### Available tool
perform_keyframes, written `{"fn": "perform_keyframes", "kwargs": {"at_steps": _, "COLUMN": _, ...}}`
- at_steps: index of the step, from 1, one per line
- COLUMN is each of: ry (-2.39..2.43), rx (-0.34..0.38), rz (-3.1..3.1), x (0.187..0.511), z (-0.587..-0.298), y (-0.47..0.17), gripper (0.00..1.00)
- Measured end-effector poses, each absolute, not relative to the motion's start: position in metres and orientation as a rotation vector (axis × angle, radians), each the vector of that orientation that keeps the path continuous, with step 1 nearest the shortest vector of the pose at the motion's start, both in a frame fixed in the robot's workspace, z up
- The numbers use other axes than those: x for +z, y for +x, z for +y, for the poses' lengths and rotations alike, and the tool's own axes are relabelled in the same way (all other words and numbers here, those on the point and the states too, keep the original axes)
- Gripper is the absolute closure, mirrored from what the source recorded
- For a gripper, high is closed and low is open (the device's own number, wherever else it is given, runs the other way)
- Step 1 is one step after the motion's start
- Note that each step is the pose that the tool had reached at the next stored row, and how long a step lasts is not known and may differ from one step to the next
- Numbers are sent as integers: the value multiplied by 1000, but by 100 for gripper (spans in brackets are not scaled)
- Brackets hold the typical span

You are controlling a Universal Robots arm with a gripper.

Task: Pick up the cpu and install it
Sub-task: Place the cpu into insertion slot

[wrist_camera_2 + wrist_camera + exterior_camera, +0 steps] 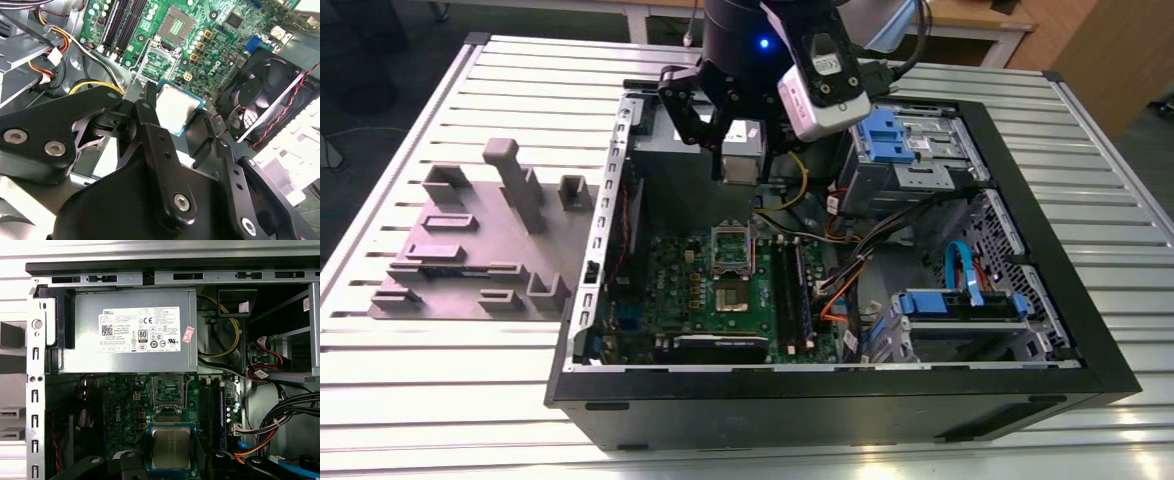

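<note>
gripper point(172, 452) clamped on cpu point(176, 107) | above open case point(1110, 372) | motherboard point(125, 412), power supply point(85, 340) inside

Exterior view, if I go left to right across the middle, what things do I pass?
Grey holder block → green motherboard → orange cables → blue drive tray.
</note>
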State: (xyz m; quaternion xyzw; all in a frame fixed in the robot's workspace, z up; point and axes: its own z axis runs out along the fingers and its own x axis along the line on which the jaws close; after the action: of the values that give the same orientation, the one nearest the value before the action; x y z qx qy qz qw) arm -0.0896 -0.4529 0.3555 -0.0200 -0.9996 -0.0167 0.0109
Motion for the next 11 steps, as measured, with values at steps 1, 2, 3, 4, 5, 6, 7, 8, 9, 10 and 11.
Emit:
{"fn": "perform_keyframes", "kwargs": {"at_steps": 1, "ry": -63, "rx": -52, "rz": -3119, "x": 356, "z": -453, "y": -90, "gripper": 53}}
{"fn": "perform_keyframes", "kwargs": {"at_steps": 2, "ry": -63, "rx": -52, "rz": -3119, "x": 356, "z": -453, "y": -90, "gripper": 53}}
{"fn": "perform_keyframes", "kwargs": {"at_steps": 3, "ry": -63, "rx": -52, "rz": -3119, "x": 356, "z": -453, "y": -90, "gripper": 53}}
{"fn": "perform_keyframes", "kwargs": {"at_steps": 4, "ry": -62, "rx": -52, "rz": -3119, "x": 355, "z": -453, "y": -90, "gripper": 53}}
{"fn": "perform_keyframes", "kwargs": {"at_steps": 5, "ry": -63, "rx": -52, "rz": -3119, "x": 355, "z": -453, "y": -90, "gripper": 53}}
{"fn": "perform_keyframes", "kwargs": {"at_steps": 6, "ry": -62, "rx": -52, "rz": -3119, "x": 355, "z": -453, "y": -90, "gripper": 53}}
{"fn": "perform_keyframes", "kwargs": {"at_steps": 7, "ry": -62, "rx": -52, "rz": -3119, "x": 355, "z": -453, "y": -90, "gripper": 53}}
{"fn": "perform_keyframes", "kwargs": {"at_steps": 8, "ry": -62, "rx": -53, "rz": -3119, "x": 355, "z": -453, "y": -90, "gripper": 53}}
{"fn": "perform_keyframes", "kwargs": {"at_steps": 9, "ry": -63, "rx": -53, "rz": -3119, "x": 354, "z": -453, "y": -90, "gripper": 53}}
{"fn": "perform_keyframes", "kwargs": {"at_steps": 10, "ry": -63, "rx": -52, "rz": -3119, "x": 352, "z": -453, "y": -90, "gripper": 53}}
{"fn": "perform_keyframes", "kwargs": {"at_steps": 11, "ry": -63, "rx": -52, "rz": -3119, "x": 350, "z": -453, "y": -89, "gripper": 53}}
